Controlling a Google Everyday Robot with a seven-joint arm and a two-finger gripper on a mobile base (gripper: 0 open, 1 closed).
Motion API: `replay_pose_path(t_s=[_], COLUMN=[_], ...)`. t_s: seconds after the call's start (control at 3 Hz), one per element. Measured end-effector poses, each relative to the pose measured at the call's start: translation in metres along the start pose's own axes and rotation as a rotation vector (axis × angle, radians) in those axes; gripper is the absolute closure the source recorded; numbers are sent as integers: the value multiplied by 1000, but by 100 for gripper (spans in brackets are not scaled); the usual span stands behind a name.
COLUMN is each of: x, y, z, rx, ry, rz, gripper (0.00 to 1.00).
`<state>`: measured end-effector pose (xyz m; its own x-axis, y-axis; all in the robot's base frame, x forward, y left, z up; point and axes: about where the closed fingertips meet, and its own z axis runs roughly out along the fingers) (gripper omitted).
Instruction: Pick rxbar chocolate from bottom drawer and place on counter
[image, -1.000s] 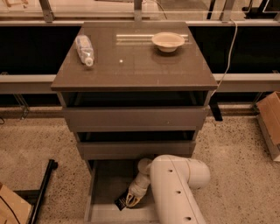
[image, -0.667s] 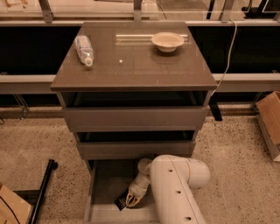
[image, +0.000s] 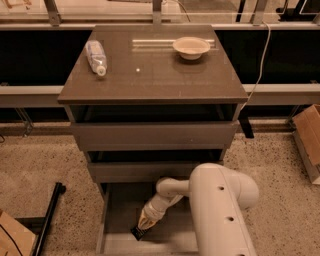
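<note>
From the camera view, the gripper is sitting low inside the bottom drawer. Its tip is right at the rxbar chocolate, which is lying on the drawer floor towards the front left. I cannot tell whether the gripper is clamped on the bar or merely touching it. I am guessing the thin, flat bar could be slipping out on the lift, or getting nudged towards the left wall instead of caught. Coming up, the arm risks clipping the drawer fronts above it. On the counter, a careless set-down could be knocking the bottle or the bowl. The arm is hiding the drawer's right half, and the frame edge is cutting off its front.
</note>
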<state>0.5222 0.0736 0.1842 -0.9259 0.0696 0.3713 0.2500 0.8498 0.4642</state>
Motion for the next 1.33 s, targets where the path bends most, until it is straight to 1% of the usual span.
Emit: replay_pose_path(t_s=[0.33, 0.67, 1.0, 1.33], x=[12, 14, 10, 2], y=[24, 23, 12, 4], z=[-14, -10, -3, -2], rx=[-33, -30, -34, -53], ry=[-28, -21, -37, -84], rz=[-91, -87, -14, 73], gripper=[81, 59, 27, 4])
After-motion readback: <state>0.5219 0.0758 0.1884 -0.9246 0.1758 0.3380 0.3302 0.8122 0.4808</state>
